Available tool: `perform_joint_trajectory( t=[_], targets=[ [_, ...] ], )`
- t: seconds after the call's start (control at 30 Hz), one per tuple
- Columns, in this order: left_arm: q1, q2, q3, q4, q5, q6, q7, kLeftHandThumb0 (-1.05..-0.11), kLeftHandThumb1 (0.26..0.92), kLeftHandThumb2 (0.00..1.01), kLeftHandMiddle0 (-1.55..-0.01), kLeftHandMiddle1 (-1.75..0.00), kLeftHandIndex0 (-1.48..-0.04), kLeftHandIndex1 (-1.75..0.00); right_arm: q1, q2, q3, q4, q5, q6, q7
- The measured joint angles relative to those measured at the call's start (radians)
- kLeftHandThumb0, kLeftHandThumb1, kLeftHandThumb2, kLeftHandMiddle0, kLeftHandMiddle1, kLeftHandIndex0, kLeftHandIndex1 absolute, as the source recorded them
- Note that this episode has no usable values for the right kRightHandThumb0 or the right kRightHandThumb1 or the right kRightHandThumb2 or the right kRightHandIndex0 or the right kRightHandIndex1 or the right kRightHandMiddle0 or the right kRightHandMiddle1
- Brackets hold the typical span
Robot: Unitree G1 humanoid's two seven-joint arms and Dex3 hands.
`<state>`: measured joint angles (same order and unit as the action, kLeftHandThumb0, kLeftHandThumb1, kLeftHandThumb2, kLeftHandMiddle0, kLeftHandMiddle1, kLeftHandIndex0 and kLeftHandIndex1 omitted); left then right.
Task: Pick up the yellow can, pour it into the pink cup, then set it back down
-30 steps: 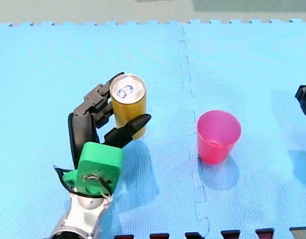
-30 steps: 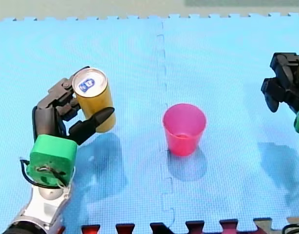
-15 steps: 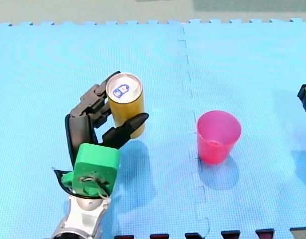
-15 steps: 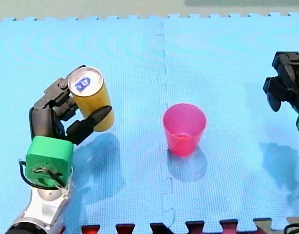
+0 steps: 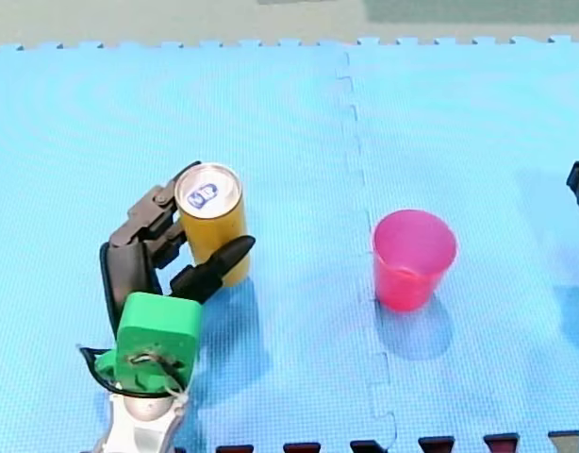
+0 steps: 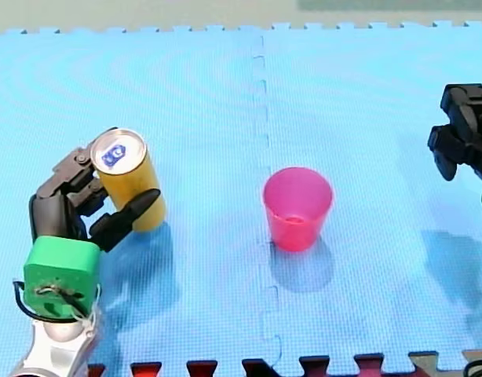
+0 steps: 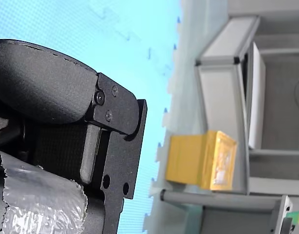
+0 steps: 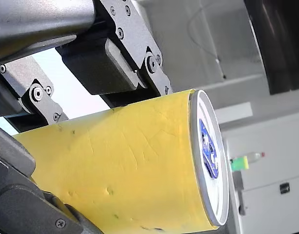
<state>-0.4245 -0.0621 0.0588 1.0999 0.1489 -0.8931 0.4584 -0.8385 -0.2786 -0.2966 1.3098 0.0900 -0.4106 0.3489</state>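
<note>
My left hand (image 5: 201,243) is shut on the yellow can (image 5: 214,236) at the mat's front left, with black fingers behind it and the thumb across its front. The can leans slightly, its silver top with a blue tab facing up. Whether its base touches the mat I cannot tell. The second wrist view shows the can (image 8: 125,170) close up, clamped between the fingers (image 8: 105,63). The pink cup (image 5: 413,259) stands upright and apart, to the right of the can. My right hand (image 6: 463,137) hovers at the far right edge, holding nothing.
Blue foam puzzle mats (image 5: 299,123) cover the whole surface, with a seam (image 5: 357,170) running front to back just left of the cup. The first wrist view shows a yellow box (image 7: 200,161) on a grey frame beyond the mat's edge.
My left hand has carried the yellow can leftward and toward the front of the mat, away from the cup. The cup has not moved and the right hand has barely shifted.
</note>
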Motion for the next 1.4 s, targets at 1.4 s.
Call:
perform_joint_trajectory(
  t=[1.4],
  targets=[
    [-0.055, -0.065, 0.06, 0.13, -0.081, 0.057, -0.086, -0.329, 0.819, 0.0, -1.29, 0.0, -1.17, 0.0, -0.009, -0.026, 0.012, -0.005, -0.012, 0.011, -0.009]
  ],
)
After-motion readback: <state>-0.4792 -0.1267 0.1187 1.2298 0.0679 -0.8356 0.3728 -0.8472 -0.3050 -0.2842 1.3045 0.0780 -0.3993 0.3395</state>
